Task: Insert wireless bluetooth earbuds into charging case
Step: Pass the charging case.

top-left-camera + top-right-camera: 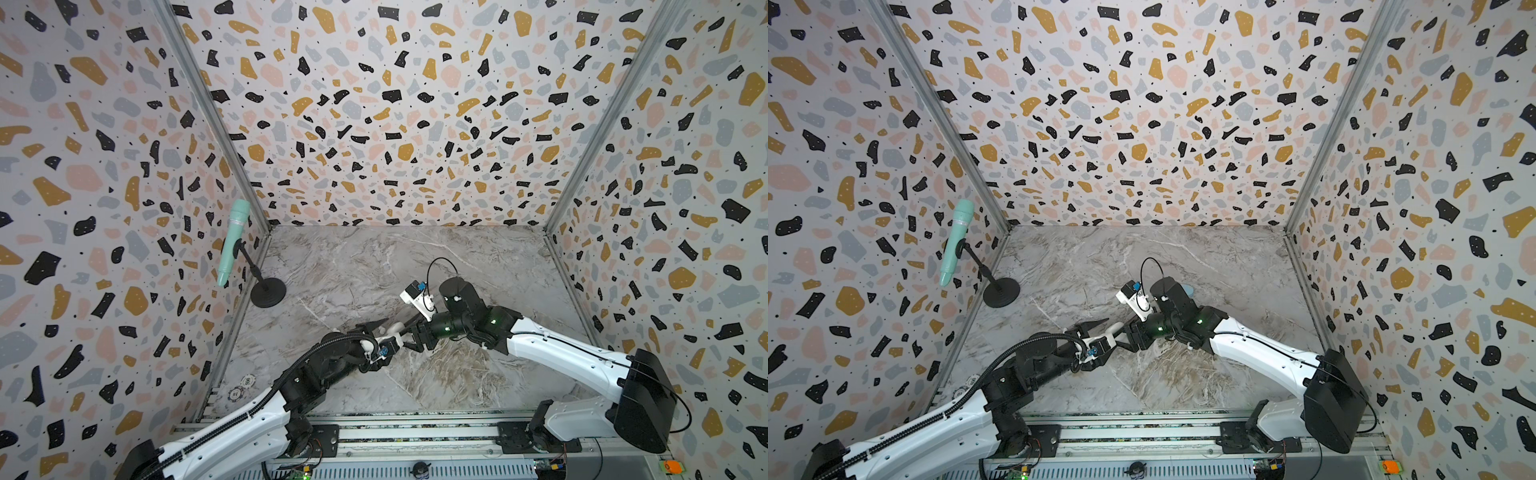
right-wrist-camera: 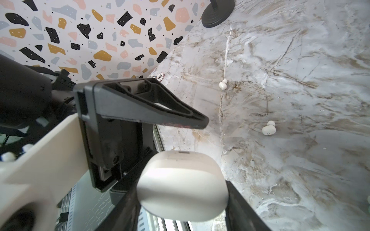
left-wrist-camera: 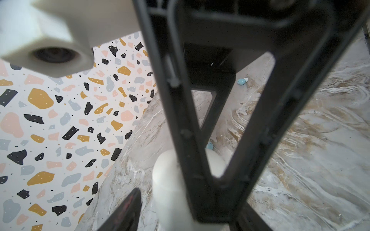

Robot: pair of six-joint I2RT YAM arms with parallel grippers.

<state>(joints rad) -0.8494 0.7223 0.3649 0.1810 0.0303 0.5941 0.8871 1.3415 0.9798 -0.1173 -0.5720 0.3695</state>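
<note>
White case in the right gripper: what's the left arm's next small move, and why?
Probably close the left gripper on the white case. The right gripper clamps it above the table, one left finger stands clear of it, its lid looks shut, and two white earbuds lie loose on the table.

Blue earbud [image 3: 209,146] (probably) peeks out, mostly hidden; white case [image 3: 170,180] blurred.

White arm links [image 1: 561,345], black joints [image 1: 642,399], black cables [image 1: 309,356]
</note>
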